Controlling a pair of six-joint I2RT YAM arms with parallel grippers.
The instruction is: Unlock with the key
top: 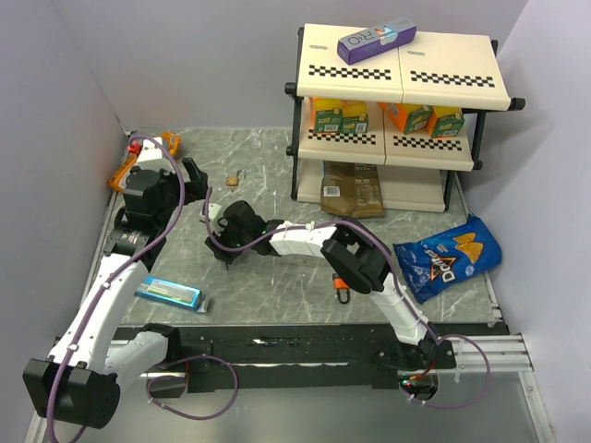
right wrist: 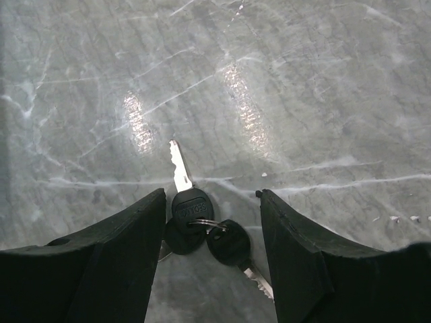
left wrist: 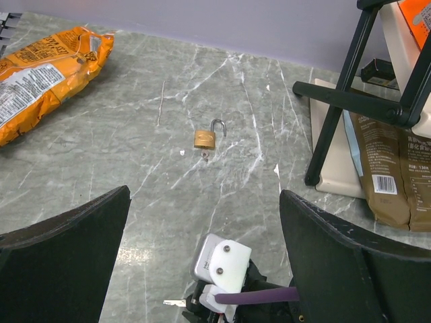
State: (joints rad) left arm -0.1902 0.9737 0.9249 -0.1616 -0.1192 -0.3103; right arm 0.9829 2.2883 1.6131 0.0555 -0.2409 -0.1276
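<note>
The right pincer is lowered close to the marbled surface, and its jaws are set apart. The key bunch lies flat on the surface in the gap between those jaws. Its black plastic heads are joined on a small ring. One silvery blade is pointed forward past the jaw tips, and another is pointed back toward the wrist on the right-hand side. The bunch is not clamped. Open surface is seen between it and the right-hand jaw. The left-hand jaw appears to be just beside or touching one black head, though this cannot be settled from the wrist view.

The left pincer is held wide apart, with nothing between its jaws. Straight ahead of it and well apart, a brass padlock lies on the surface with its shackle raised. Far ahead to its left an orange snack bag is seen. Ahead to its right stands the black leg of a shelf rack, with a brown pouch lying under it.

From above, the left pincer is seen near the right pincer, and the brass padlock lies just beyond the two.
</note>
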